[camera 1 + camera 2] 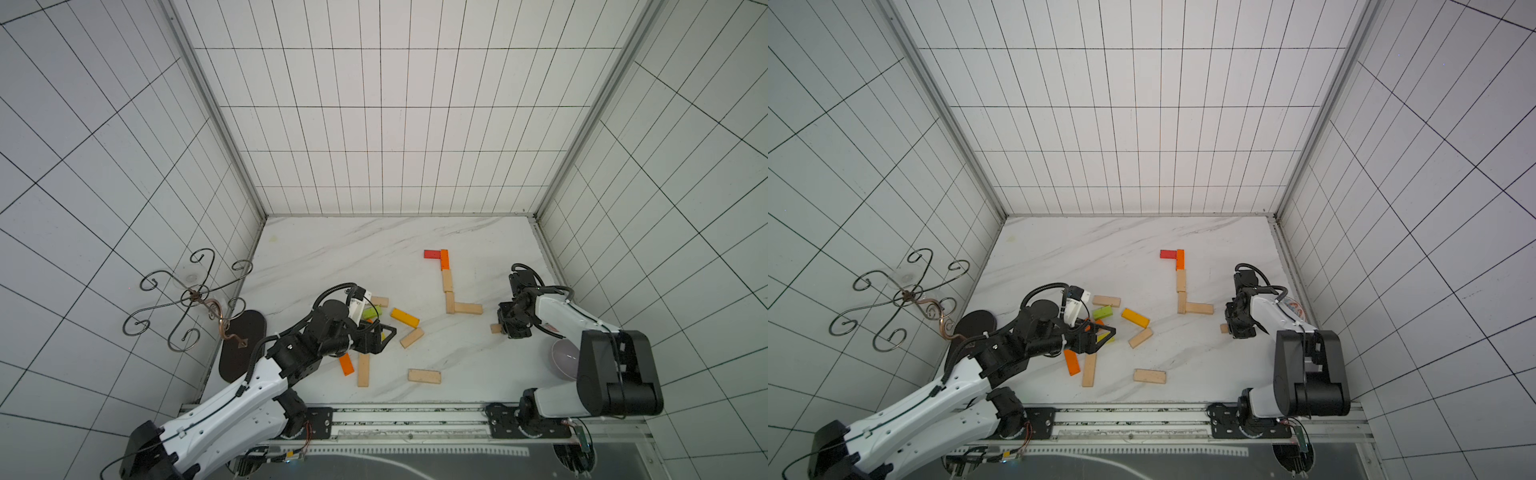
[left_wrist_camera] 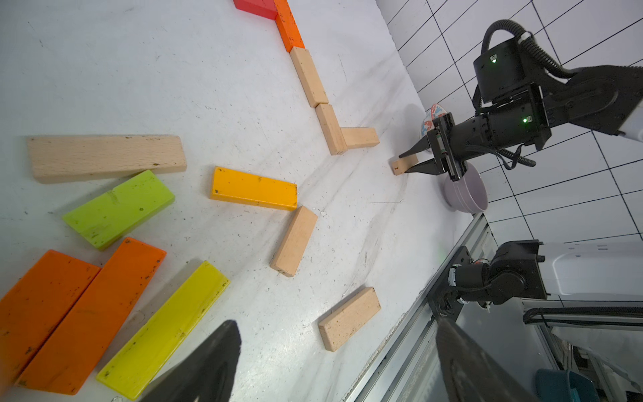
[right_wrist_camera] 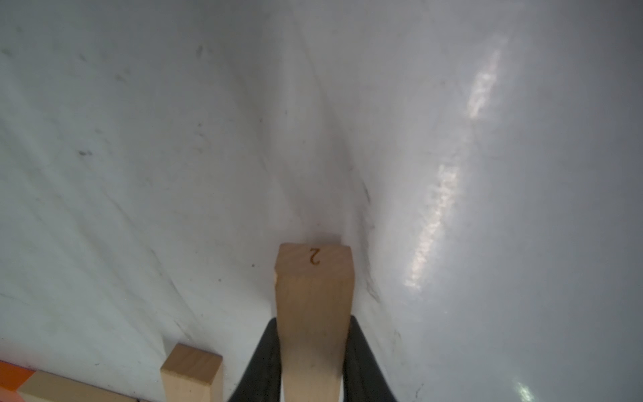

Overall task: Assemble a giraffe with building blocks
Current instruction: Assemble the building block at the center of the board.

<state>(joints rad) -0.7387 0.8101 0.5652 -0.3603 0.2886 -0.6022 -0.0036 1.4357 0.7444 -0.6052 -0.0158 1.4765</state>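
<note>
Purple bowl (image 2: 468, 205) beside right wrist; metal stand (image 1: 193, 295) at left edge of desk (image 1: 332, 257). Right arm folded, elbow high; right fingers (image 3: 268, 355) clamped on plain block marked 2 (image 3: 313, 296), low near foot of row (image 1: 446, 282), apart from it. Left arm stretched low; left fingers (image 2: 215, 358) spread wide over loose pile (image 2: 146, 243). Row: one red, one orange, three plain. Loose plain: four.
</note>
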